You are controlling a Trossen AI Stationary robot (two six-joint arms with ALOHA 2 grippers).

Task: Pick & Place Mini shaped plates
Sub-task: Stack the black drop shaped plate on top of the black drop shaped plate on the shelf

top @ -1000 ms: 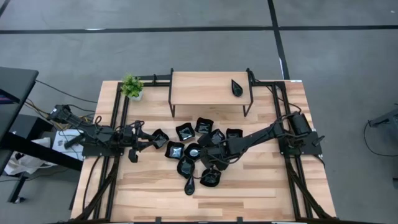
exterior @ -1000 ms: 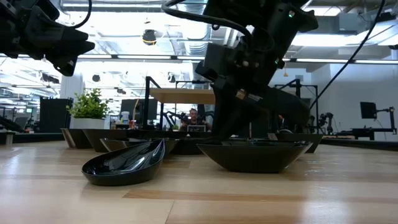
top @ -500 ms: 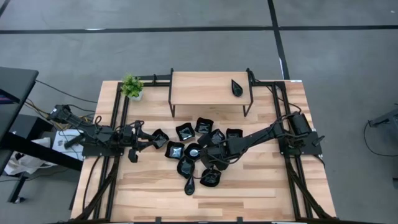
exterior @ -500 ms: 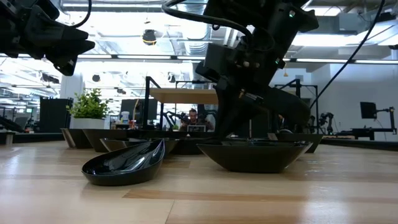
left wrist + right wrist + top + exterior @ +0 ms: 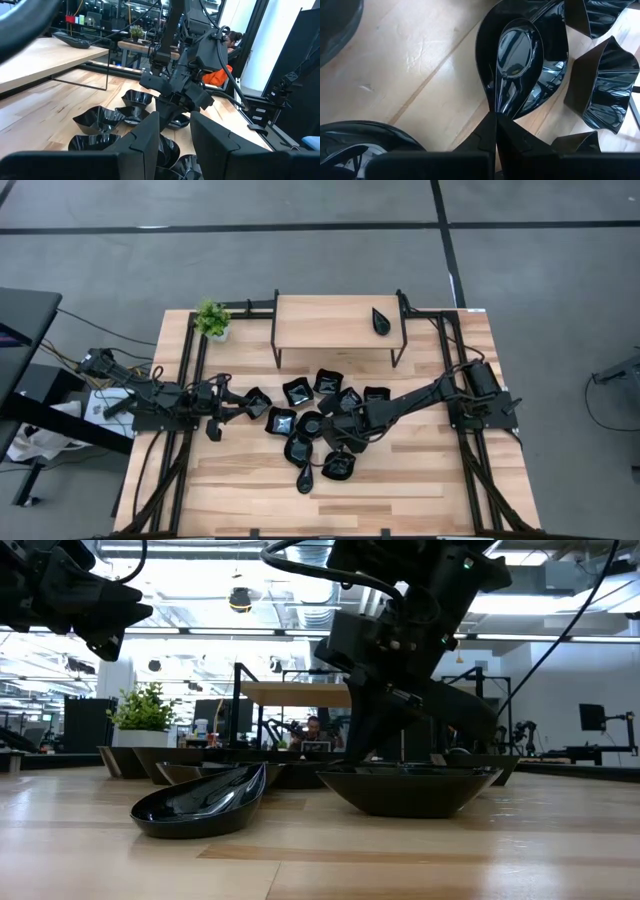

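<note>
Ten glossy black mini plates cluster on the bench, one on the shelf; right claw pinches a teardrop plate; left claw apart.

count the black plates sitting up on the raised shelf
1: a teardrop plate at the end of the shelf nearer the right arm. The other plates lie on the table below; the shelf top hides nothing.

Two dark, angular jointed arms, black cables looped along them, each ending in flat matte-black fingers.
</note>
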